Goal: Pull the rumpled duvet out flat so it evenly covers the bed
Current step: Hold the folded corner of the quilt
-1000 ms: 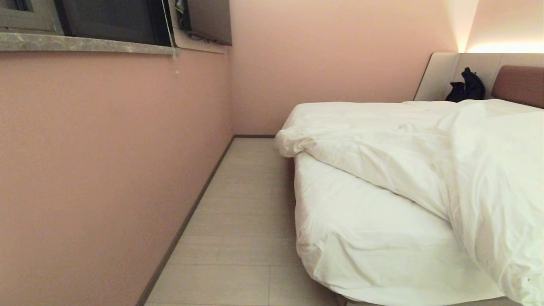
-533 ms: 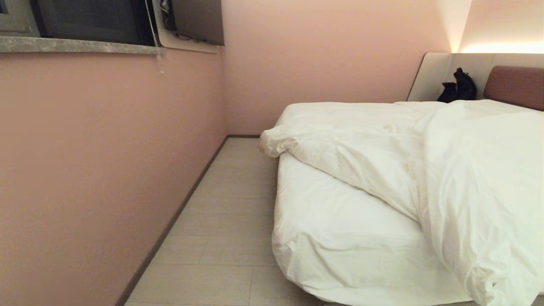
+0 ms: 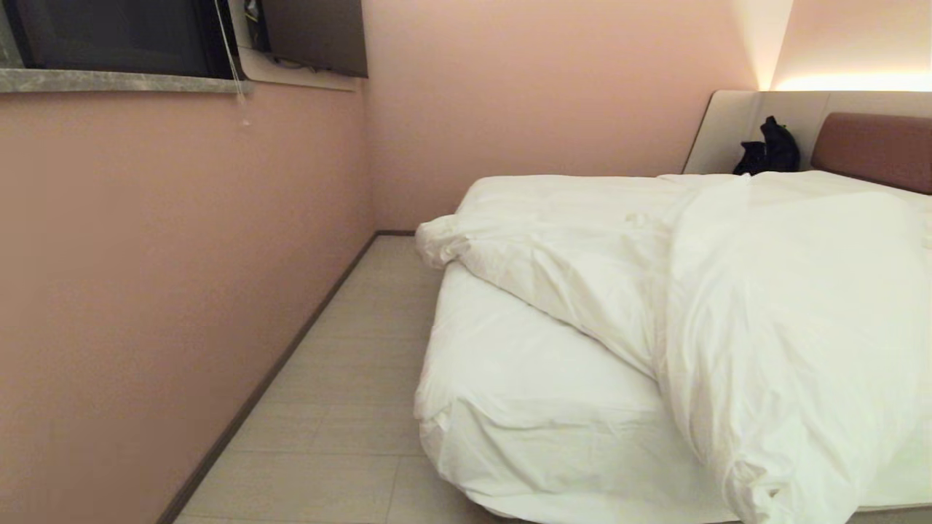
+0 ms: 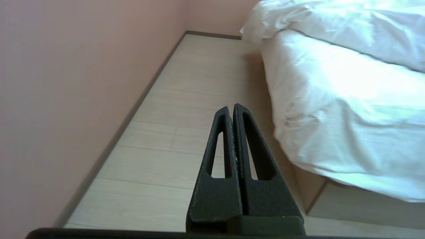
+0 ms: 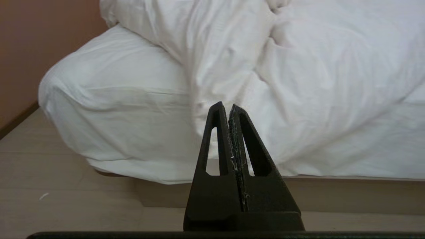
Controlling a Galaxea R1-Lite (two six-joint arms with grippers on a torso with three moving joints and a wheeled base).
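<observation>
The puffy white duvet (image 3: pixel 728 291) lies rumpled and slanted across the bed (image 3: pixel 524 393), bunched toward the right and hanging over the foot edge. It leaves the near left corner of the sheeted mattress bare. In the right wrist view the duvet (image 5: pixel 298 66) hangs ahead of my right gripper (image 5: pixel 225 105), which is shut and empty, a little short of the bed's foot. My left gripper (image 4: pixel 231 107) is shut and empty over the floor, beside the mattress corner (image 4: pixel 298 132). Neither arm shows in the head view.
A pink wall (image 3: pixel 145 291) runs close along the left, leaving a narrow strip of pale floor (image 3: pixel 342 407) beside the bed. A reddish-brown headboard (image 3: pixel 874 149) and a black object (image 3: pixel 768 149) sit at the far end. A window sill (image 3: pixel 116 81) juts out above.
The whole head view has shifted left, so the camera has turned or driven to the right. More of the bed and duvet is in view. The duvet itself has not moved.
</observation>
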